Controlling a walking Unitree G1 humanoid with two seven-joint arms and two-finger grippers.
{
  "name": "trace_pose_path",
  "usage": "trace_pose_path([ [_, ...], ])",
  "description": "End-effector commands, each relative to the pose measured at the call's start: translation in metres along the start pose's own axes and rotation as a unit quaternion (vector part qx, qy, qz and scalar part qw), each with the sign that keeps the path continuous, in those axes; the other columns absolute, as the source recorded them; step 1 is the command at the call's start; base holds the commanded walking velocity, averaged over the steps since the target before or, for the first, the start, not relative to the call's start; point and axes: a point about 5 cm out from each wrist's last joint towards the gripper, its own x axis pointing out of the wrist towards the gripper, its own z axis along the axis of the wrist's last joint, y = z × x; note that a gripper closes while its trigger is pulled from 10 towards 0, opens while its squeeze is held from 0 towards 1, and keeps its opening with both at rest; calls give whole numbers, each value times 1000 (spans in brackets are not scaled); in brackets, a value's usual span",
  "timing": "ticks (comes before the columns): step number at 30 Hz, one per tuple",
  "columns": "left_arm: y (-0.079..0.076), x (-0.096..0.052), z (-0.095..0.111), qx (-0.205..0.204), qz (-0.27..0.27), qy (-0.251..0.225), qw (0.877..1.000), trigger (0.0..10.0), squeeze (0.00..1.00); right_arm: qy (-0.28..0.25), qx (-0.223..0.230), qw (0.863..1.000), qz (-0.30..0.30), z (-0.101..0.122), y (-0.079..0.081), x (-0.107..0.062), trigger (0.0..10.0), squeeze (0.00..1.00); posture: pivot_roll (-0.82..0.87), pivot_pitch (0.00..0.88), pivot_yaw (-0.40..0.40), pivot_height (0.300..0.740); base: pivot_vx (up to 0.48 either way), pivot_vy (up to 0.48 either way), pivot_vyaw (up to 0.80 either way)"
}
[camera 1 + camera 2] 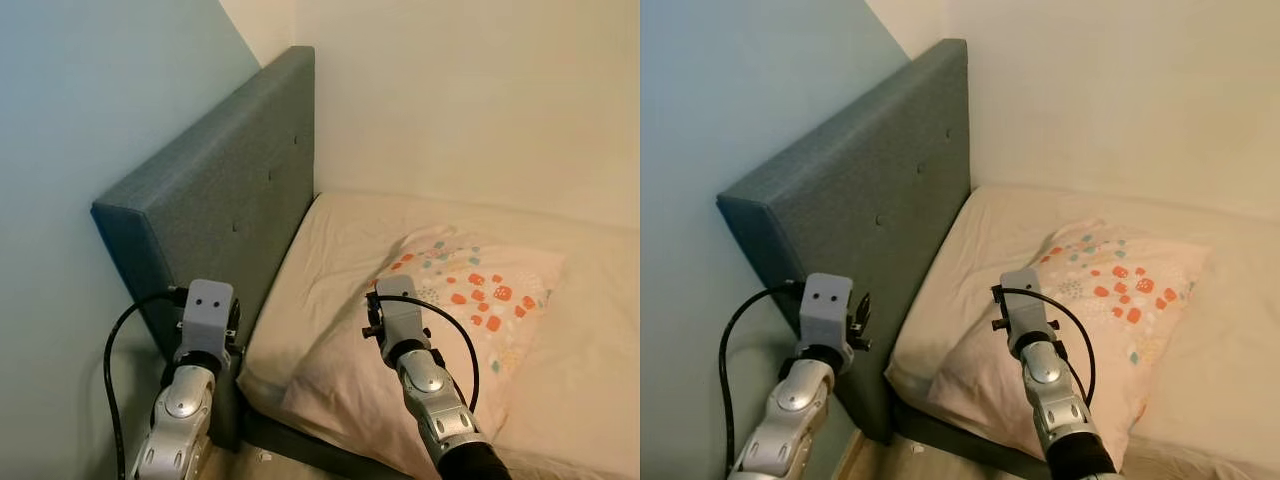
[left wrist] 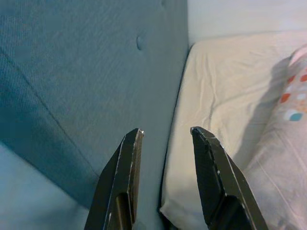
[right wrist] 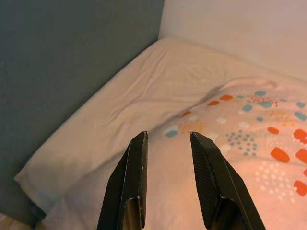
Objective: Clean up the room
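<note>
A cream-sheeted bed (image 1: 350,240) fills the corner against a grey headboard (image 1: 230,200). The spotted pillow (image 1: 470,300) lies diagonally, long axis toward the back wall. My left pincer (image 2: 165,136) and right pincer (image 3: 168,139) hover part-open, empty.

We are looking down into the corner of a bedroom. A pale blue-green wall (image 1: 90,120) is running along the left, and a cream wall (image 1: 470,90) is meeting it at the back. A grey-green padded headboard (image 1: 225,190) with small sewn buttons is standing against the left wall, reaching into the corner. A bed (image 1: 340,240) is lying just beside the headboard, its cream sheet lightly wrinkled. Soft, warm light is falling across the sheet and back wall. A strip of light wooden floor (image 1: 875,462) is showing below the bed's near edge.
</note>
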Motion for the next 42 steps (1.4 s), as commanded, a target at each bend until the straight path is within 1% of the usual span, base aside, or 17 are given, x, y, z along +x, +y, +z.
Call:
trace_pose_path([
  [1, -1, -1, -7, -10, -1, 22, 1000, 10000, 0, 9, 8, 1000, -8, -6, -4, -2, 10000, 0, -36, 63, 6, 711, 0, 0, 0],
  [4, -1, -1, -10, -9, 0, 36, 999, 10000, 0, 11, 7, 1000, -8, -6, -4, -2, 10000, 0, -36, 63, 6, 711, 0, 0, 0],
  [17, 0, -1, -11, -6, 0, 35, 999, 10000, 0, 15, 4, 1000, -2, -7, -2, -2, 10000, 0, -37, 66, 8, 711, 0, 0, 0],
  [22, -2, 1, -10, -10, -9, 37, 999, 10000, 0, 16, -11, 1000, -12, -7, -4, -1, 10000, 0, -38, 67, 8, 711, 0, 0, 0],
  [25, -3, 1, -11, -1, -14, 39, 999, 10000, 0, 26, -4, 1000, -14, -8, -6, 0, 10000, 0, -38, 67, 8, 711, 0, 0, 0],
  [29, -2, 0, -12, -5, -16, 40, 999, 10000, 0, 29, 1, 999, -16, -9, -8, 0, 10000, 0, -38, 67, 8, 711, 0, 0, 0],
  [30, -3, -1, -13, -8, -20, 41, 999, 10000, 0, 35, 3, 999, -19, -11, -10, 0, 10000, 0, -40, 64, 7, 711, 0, 0, 0],
  [31, -3, -2, -15, -10, -26, 44, 999, 10000, 0, 42, 16, 999, -25, -12, -12, 0, 10000, 0, -40, 63, 6, 707, 0, 0, 0],
  [34, -4, -3, -16, -15, -39, 45, 998, 10000, 0, 42, 29, 998, -32, -11, -16, 1, 10000, 0, -44, 61, 7, 697, 0, 0, 0],
  [36, -5, -4, -15, -20, -46, 42, 998, 10000, 0, 40, 25, 998, -38, -10, -19, 2, 10000, 0, -44, 61, 7, 692, 0, 0, 0],
  [38, -8, -6, -11, -32, -67, 27, 997, 10000, 0, 36, 16, 998, -50, -8, -23, 2, 10000, 0, -44, 61, 7, 682, 0, 0, 0],
  [39, -8, -6, -11, -32, -67, 27, 997, 10000, 0, 36, 16, 998, -50, -8, -23, 2, 10000, 0, -44, 61, 7, 682, 0, 0, 0],
  [40, -10, -6, -8, -38, -82, 19, 996, 10000, 0, 36, 8, 997, -63, -8, -27, 2, 10000, 0, -45, 59, 6, 677, 0, 0, 0],
  [41, -10, -6, -8, -38, -82, 19, 996, 10000, 0, 36, 8, 997, -63, -8, -27, 2, 10000, 0, -45, 59, 6, 677, 0, 0, 0],
  [42, -11, -6, -6, -41, -93, 13, 995, 10000, 0, 41, 1, 996, -80, -9, -33, 2, 10000, 0, -46, 56, 8, 672, 0, 0, 0],
])
